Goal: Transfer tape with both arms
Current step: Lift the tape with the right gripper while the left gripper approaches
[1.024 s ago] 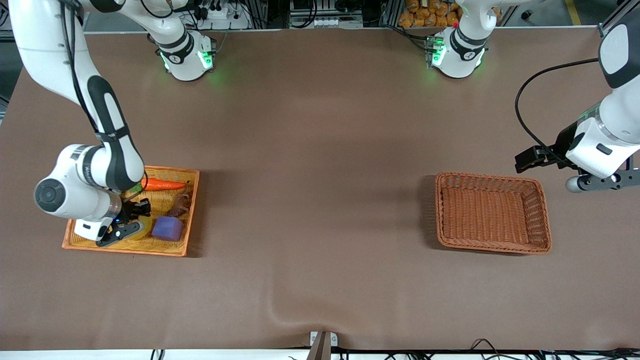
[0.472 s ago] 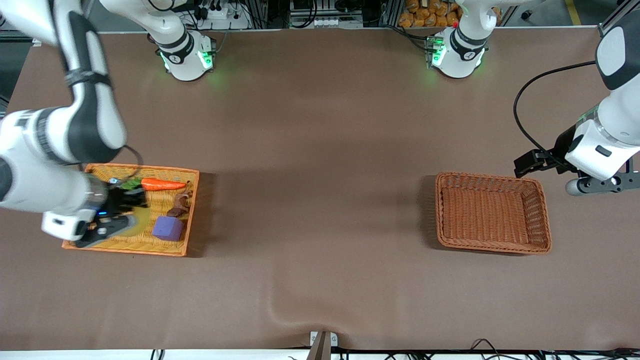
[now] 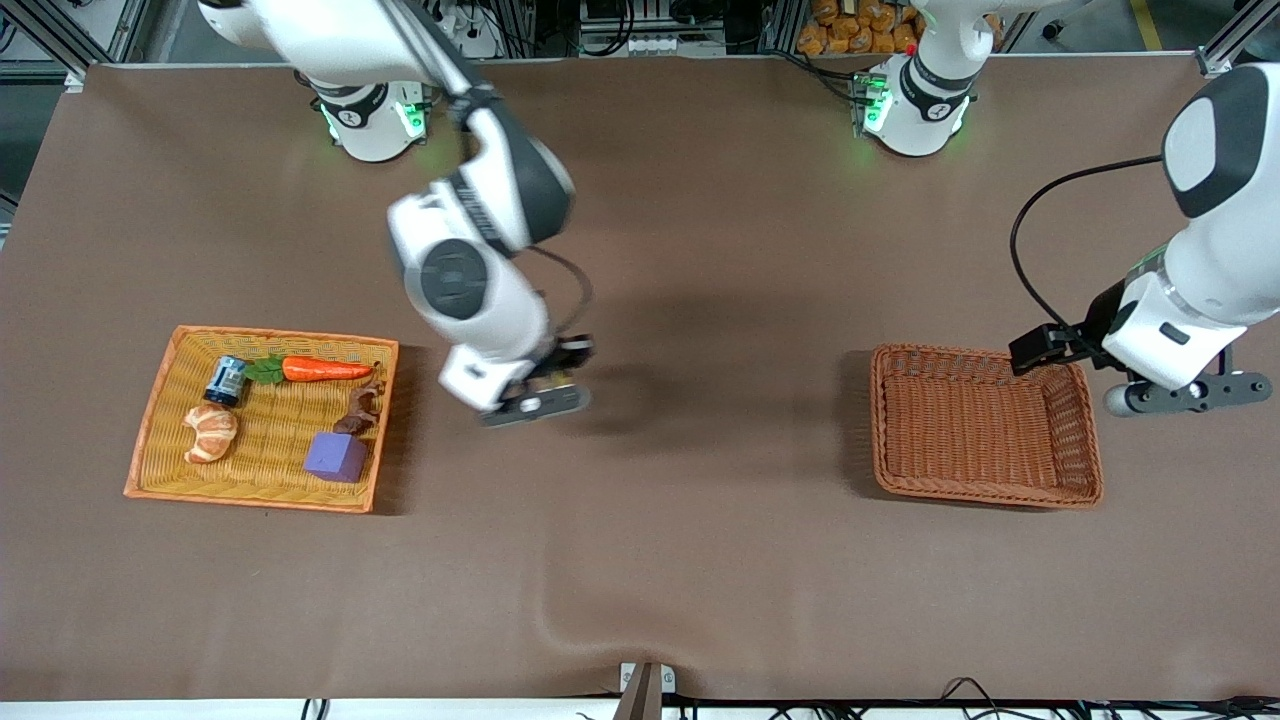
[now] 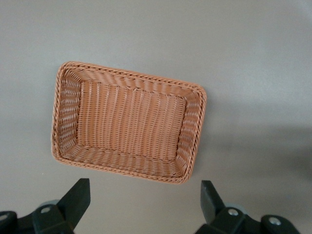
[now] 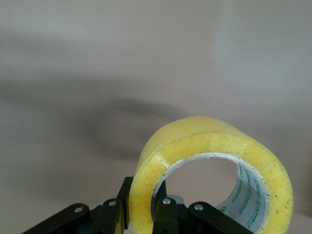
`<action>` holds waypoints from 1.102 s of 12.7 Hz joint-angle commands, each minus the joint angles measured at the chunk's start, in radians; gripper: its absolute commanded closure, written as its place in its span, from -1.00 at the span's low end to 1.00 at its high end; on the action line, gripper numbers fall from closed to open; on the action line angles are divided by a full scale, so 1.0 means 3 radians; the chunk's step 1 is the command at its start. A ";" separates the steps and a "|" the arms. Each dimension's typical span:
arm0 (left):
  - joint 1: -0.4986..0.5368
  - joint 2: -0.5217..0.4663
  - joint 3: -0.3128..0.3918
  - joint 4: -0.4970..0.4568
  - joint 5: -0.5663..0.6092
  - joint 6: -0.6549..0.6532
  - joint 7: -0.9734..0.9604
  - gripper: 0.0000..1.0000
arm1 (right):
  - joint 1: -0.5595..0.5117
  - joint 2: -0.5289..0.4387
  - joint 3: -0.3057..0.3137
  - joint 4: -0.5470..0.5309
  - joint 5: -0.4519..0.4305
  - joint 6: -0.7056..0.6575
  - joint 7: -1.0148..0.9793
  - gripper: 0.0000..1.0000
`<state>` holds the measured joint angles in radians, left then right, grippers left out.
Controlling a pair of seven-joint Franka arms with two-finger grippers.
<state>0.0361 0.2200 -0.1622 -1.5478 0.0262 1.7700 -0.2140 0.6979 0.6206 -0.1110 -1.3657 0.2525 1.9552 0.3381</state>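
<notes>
My right gripper (image 3: 535,398) hangs over bare table between the orange tray and the brown basket. In the right wrist view it (image 5: 144,207) is shut on the wall of the yellowish tape roll (image 5: 214,165), one finger inside the grey-white core and one outside. In the front view the tape is hidden under the hand. My left gripper (image 3: 1175,395) is open and empty, up in the air over the brown wicker basket's (image 3: 985,425) edge at the left arm's end of the table. In the left wrist view its fingers (image 4: 75,197) stand wide apart, and the empty basket (image 4: 195,131) shows below.
The orange tray (image 3: 150,400) at the right arm's end holds a croissant (image 3: 210,432), a carrot (image 3: 325,369), a purple block (image 3: 336,456), a blue can (image 3: 226,380) and a small brown object (image 3: 362,407). The table cloth has a wrinkle (image 3: 560,620) near the front edge.
My right arm rose out of the orange tray with the tape and swung toward the table's middle, uncovering the croissant and can. My left gripper shifted slightly toward the basket.
</notes>
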 commanded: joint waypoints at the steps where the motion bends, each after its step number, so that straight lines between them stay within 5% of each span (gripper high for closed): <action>1: -0.0018 0.0130 -0.0006 0.0026 0.0046 0.0128 -0.0002 -1.00 | 0.0157 0.0497 -0.0008 0.0481 0.0278 0.0214 0.0328 1.00; 7: -0.0100 0.0361 -0.0012 0.0021 0.0041 0.0297 0.0008 -1.00 | 0.0573 0.1346 0.0083 0.0973 0.0299 0.1406 0.0826 1.00; 9: -0.0105 0.0361 -0.0012 0.0026 0.0041 0.0307 0.0003 -1.00 | 0.0512 0.1297 0.0124 0.0963 0.0370 0.1383 0.0882 0.14; 10: -0.0110 0.0376 -0.0012 0.0021 0.0036 0.0313 0.0003 -1.00 | 0.0349 0.1109 0.0140 0.0958 0.0537 0.1003 0.0867 -0.59; 11: -0.0130 0.0381 -0.0012 0.0021 0.0030 0.0313 0.0003 -1.00 | 0.0155 0.0935 0.0140 0.0953 0.0580 0.0503 0.0771 -1.00; 14: -0.0253 0.0453 -0.0012 -0.0020 0.0020 0.0430 -0.0007 -1.00 | -0.0167 0.0352 -0.0038 0.0841 0.0529 -0.0420 0.0352 -1.00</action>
<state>-0.0150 0.3411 -0.1653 -1.5478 0.0262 1.8671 -0.2140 0.7048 0.8616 -0.1038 -1.0422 0.3914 1.9459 0.5121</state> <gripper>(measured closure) 0.000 0.278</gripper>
